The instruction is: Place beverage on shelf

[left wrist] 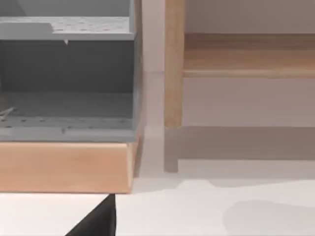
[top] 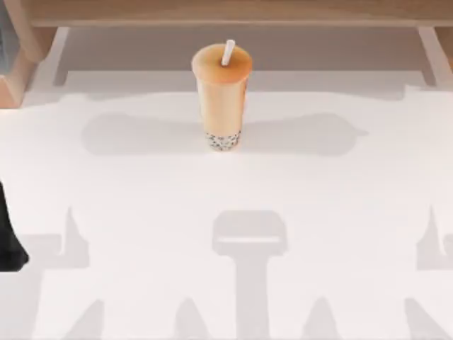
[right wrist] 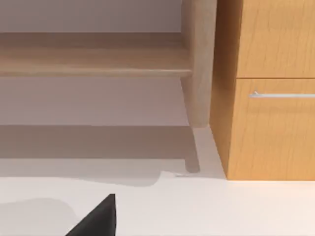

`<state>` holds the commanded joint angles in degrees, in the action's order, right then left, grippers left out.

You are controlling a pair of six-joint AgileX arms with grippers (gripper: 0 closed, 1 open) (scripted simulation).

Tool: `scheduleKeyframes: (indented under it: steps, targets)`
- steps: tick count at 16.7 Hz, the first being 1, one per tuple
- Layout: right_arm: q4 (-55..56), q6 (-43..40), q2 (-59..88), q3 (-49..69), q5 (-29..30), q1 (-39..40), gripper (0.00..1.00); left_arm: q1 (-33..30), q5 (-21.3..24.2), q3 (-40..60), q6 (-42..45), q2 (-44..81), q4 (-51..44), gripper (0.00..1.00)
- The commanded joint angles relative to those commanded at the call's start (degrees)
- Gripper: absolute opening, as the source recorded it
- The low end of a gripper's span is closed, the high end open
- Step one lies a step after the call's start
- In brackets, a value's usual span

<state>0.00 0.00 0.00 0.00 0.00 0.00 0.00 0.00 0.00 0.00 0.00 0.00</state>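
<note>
The beverage (top: 222,95), a tall clear cup of orange-tan milk tea with a white straw and dark pearls at its base, stands upright on the white table (top: 226,212), just in front of the shelf. The shelf (top: 226,13) is a light-brown wooden board running along the table's far edge on slanted side supports. Its board (left wrist: 246,59) and one upright show in the left wrist view, and its other end (right wrist: 93,61) in the right wrist view. My left arm (top: 10,241) is parked at the table's left edge, far from the cup. A dark part of each gripper (left wrist: 96,221) (right wrist: 96,219) shows low over the table.
A grey open unit (left wrist: 64,73) on a wooden base stands left of the shelf. A wooden cabinet (right wrist: 270,98) with a metal drawer handle stands to its right. White tabletop stretches wide in front of the cup and to both sides.
</note>
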Motion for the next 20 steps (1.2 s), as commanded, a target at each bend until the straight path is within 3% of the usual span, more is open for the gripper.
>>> scheduleKeyframes:
  steps: [4,8,12,20]
  targets:
    - [0.00,0.00,0.00,0.00,0.00,0.00,1.00,-0.97,-0.72,1.09,-0.01,1.74,1.70,1.00]
    - [0.00,0.00,0.00,0.00,0.00,0.00,1.00,-6.10,-5.16,6.48,0.01,12.55,10.70,1.00]
    - [0.00,0.00,0.00,0.00,0.00,0.00,1.00,-13.99,-12.67,13.95,0.10,32.37,24.09,1.00]
    - [0.00,0.00,0.00,0.00,0.00,0.00,1.00,-32.72,-30.71,29.98,0.39,84.06,54.25,1.00]
